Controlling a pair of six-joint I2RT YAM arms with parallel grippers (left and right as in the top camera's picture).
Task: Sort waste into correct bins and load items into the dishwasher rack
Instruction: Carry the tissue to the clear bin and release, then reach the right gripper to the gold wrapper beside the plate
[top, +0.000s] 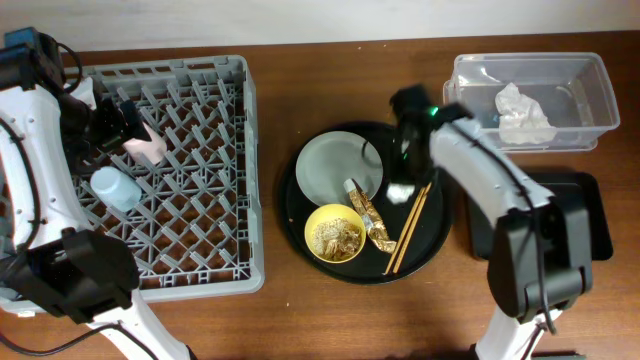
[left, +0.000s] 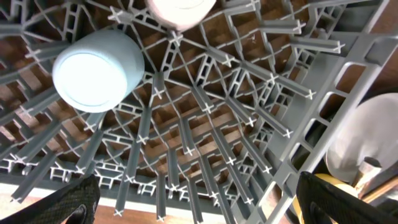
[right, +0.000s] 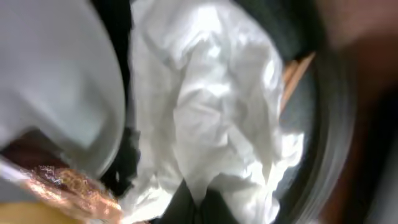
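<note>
Hovering over the dishwasher rack, my left gripper has its fingers spread wide. The light blue cup and pink cup sit among the pegs. My right gripper hangs over the round black tray, with the crumpled white tissue pinched between its fingers.

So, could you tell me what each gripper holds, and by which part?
Left gripper: open, empty. Right gripper: a crumpled white tissue, pinched between the fingertips.
</note>
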